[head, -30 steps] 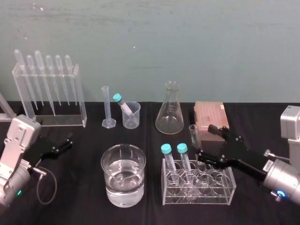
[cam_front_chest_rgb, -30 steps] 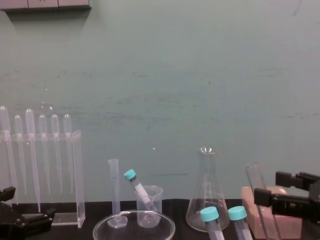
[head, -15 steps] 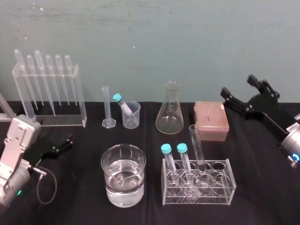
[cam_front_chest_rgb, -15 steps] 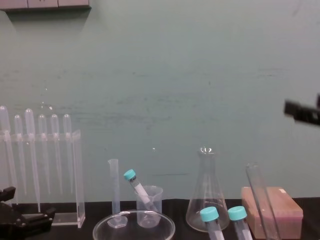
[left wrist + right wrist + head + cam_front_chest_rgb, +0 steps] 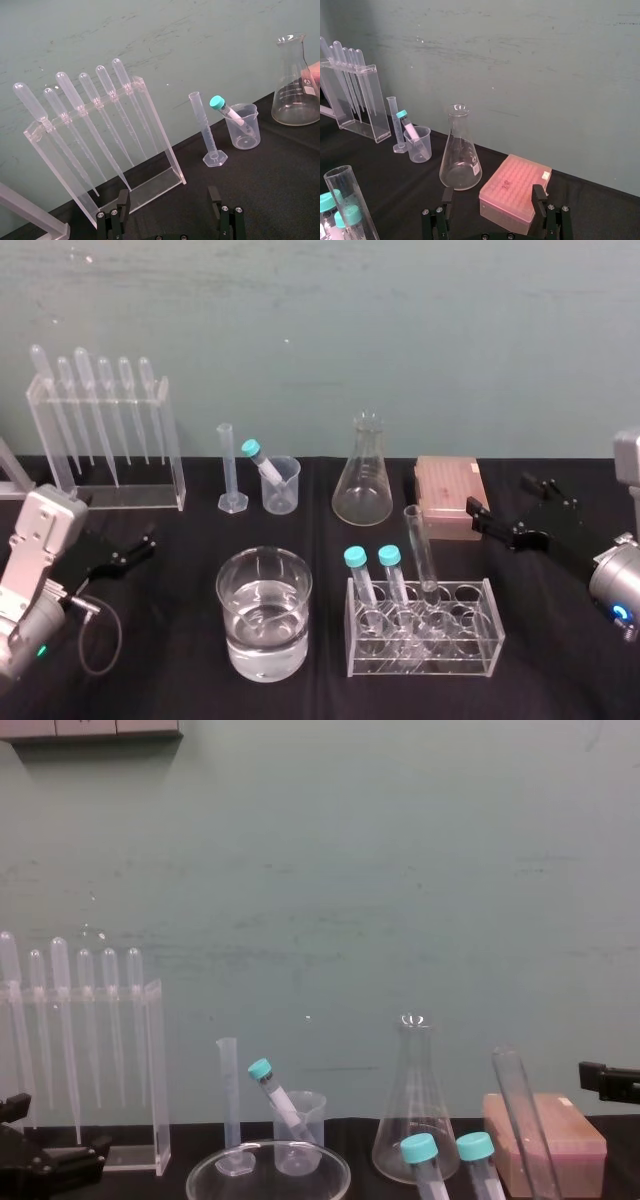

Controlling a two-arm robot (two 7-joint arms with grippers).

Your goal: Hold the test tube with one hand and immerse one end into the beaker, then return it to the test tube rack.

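Closest to me is the clear rack [image 5: 425, 645] on the black table [image 5: 560, 660], and the test tube [image 5: 419, 550] is standing in it. It's in one of the middle holes with its open rim up, and it's way taller than the two teal-capped tubes [image 5: 372, 575] slotted in just to its left. Left of the rack sits the big beaker [image 5: 263, 615], partly filled with water. It's near the rack but not touching it.

A bit further out, my right claw [image 5: 498, 492] is over on the right side of the table, past the rack and just in front of the pink box [image 5: 450, 490]. Fingers are spread wide with nothing between them, and it's clear of the tube. From the right wrist view you can look straight between the two fingers at the pink box and the flask [image 5: 460, 150].

My left claw [image 5: 168, 191] is parked low on the far left. It's spread apart too and holding nothing, pointing toward the pipette stand [image 5: 95, 145].

Along the back by the green wall, going left to right: the pipette stand with six bulb pipettes hanging in it, a thin measuring cylinder [image 5: 228, 472], a small beaker [image 5: 281, 486] with a teal-capped tube leaning in it, then the flask and the pink box just to its right.
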